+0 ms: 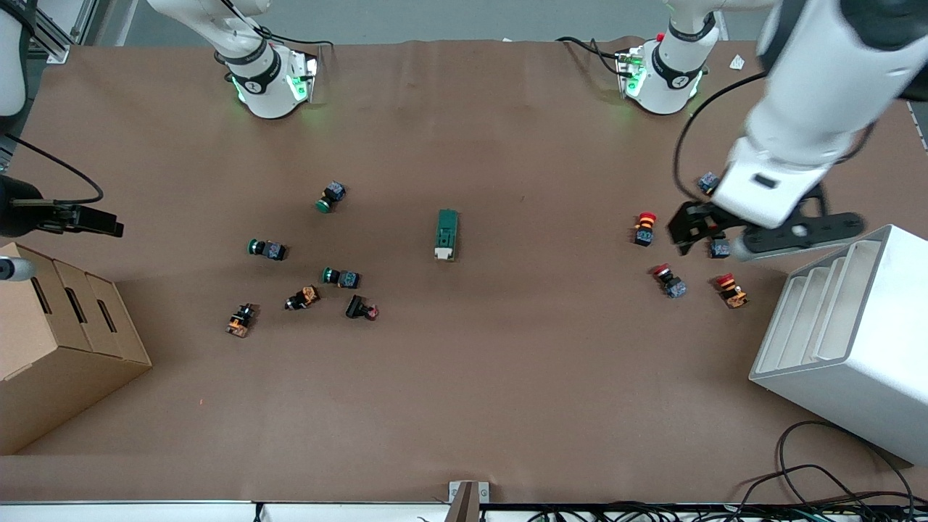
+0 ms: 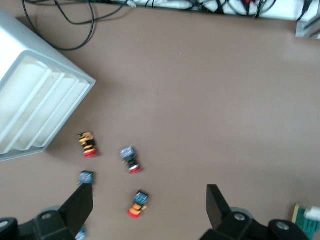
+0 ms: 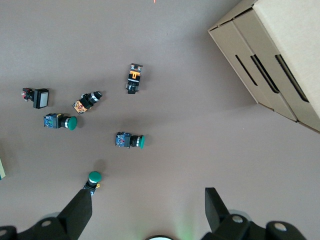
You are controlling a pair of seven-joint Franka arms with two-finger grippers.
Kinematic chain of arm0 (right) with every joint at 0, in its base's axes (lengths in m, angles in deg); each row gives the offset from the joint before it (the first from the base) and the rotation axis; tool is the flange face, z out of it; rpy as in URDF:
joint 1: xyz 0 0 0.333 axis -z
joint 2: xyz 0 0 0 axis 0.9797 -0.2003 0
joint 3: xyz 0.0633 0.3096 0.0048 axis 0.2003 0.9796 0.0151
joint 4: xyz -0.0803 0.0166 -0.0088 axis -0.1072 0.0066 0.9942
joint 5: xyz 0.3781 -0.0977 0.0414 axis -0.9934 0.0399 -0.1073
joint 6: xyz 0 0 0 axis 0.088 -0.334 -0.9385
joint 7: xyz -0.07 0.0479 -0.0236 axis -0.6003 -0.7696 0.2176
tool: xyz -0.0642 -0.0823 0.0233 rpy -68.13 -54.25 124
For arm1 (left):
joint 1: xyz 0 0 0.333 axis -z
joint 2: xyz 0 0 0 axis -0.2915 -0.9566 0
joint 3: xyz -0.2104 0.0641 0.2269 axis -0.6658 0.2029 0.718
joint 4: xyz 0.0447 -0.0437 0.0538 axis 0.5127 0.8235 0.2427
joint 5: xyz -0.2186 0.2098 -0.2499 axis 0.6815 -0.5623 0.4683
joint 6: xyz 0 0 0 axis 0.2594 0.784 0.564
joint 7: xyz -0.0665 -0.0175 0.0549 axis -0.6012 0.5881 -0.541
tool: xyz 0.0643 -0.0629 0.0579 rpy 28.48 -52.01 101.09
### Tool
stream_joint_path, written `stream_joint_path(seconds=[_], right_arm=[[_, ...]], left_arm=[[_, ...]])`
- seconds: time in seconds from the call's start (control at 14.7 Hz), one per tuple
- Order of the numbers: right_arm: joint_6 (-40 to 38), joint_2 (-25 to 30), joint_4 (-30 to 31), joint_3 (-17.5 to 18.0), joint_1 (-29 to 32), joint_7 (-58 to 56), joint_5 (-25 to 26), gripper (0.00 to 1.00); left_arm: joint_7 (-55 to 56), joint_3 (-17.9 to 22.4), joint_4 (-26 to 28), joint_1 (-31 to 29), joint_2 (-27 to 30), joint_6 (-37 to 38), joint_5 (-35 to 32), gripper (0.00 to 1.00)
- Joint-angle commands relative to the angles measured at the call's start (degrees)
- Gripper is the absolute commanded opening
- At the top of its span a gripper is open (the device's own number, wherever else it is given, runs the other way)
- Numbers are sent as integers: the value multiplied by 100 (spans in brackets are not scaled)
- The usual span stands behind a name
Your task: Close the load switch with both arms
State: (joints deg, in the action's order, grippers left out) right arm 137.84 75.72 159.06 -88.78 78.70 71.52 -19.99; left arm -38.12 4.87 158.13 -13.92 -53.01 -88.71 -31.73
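Observation:
The load switch (image 1: 446, 233), a dark green block with a white lever end, lies near the middle of the brown table. Its end also shows at the edge of the left wrist view (image 2: 306, 216). My left gripper (image 1: 690, 230) is open and empty, up in the air over the red-capped push buttons at the left arm's end of the table; in its wrist view (image 2: 150, 206) a red-capped button (image 2: 137, 204) lies below, between the fingers. My right gripper (image 1: 109, 225) is open and empty, high over the right arm's end of the table near the cardboard boxes; its wrist view (image 3: 148, 207) shows several push buttons on the table below.
Several green-capped and black push buttons (image 1: 341, 277) lie toward the right arm's end. Red-capped buttons (image 1: 644, 228) lie toward the left arm's end. Cardboard boxes (image 1: 58, 341) and a white slotted rack (image 1: 848, 341) stand at the table's ends. Cables (image 1: 834, 478) lie near the front edge.

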Motion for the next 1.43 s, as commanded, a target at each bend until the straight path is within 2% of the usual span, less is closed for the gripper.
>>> stream_joint_path(seconds=[0.0, 0.07, 0.27, 0.54, 0.88, 1.36], right_arm=[[-70, 23, -48, 110, 141, -81, 84, 100], [-78, 23, -83, 110, 132, -72, 75, 100], [-96, 23, -118, 118, 211, -28, 14, 100], [-96, 85, -118, 136, 176, -10, 40, 100], [-237, 286, -75, 163, 176, -2, 5, 100], [-184, 1349, 979, 163, 159, -2, -4, 100]], left_arm=[[-900, 568, 276, 31, 484, 411, 431, 100], [-1261, 805, 346, 75, 598, 534, 476, 100], [-2195, 1184, 846, 49, 1046, 544, 721, 100], [-2222, 1220, 1330, 58, 1486, 544, 845, 100], [-2240, 1220, 1305, 23, 1610, 764, 836, 100], [-2240, 1212, 1138, 14, 1469, 790, 819, 100]])
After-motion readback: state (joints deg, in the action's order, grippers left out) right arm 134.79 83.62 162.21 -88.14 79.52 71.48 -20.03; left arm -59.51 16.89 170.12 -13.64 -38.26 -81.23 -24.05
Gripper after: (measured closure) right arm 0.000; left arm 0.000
